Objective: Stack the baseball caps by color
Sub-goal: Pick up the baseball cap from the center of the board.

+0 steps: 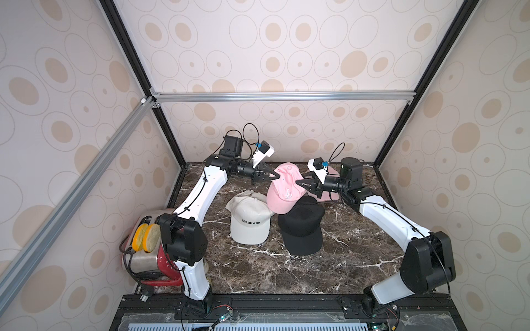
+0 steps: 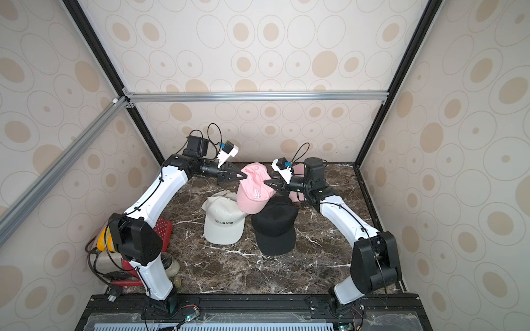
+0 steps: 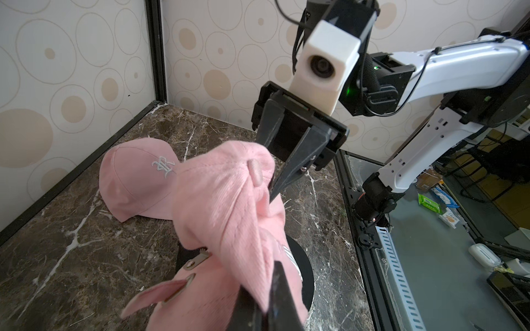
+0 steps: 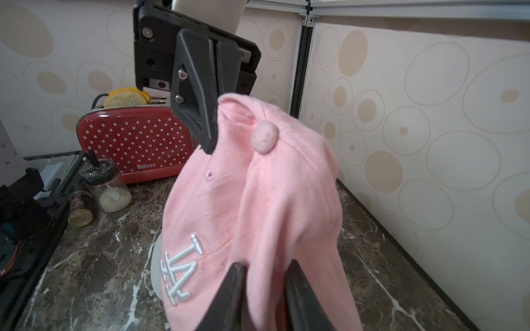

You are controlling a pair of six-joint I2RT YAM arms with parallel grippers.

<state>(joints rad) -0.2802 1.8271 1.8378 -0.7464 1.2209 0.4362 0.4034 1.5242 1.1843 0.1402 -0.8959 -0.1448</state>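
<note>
1. Shows marble table [image 1: 344,258] with white caps [image 1: 249,223] left of frame centre and black caps [image 1: 301,226] just right of them.
2. Carries two bread slices [image 1: 151,237] upright in toaster [image 1: 143,259], lower left of frame.
3. Hangs pink cap [image 1: 282,192] above frame centre, long axis running top to bottom, brim lowest. Pinched at crown by closed left gripper [image 1: 276,177] from the left, right gripper still closing on a front fold from the right.
4. Puts second pink cap [image 3: 134,183] on the table right of the claws, nearer right arm; probably the landing spot.
5. Sets glass jar [image 4: 110,186], white contents at bottom, beside toaster.
</note>
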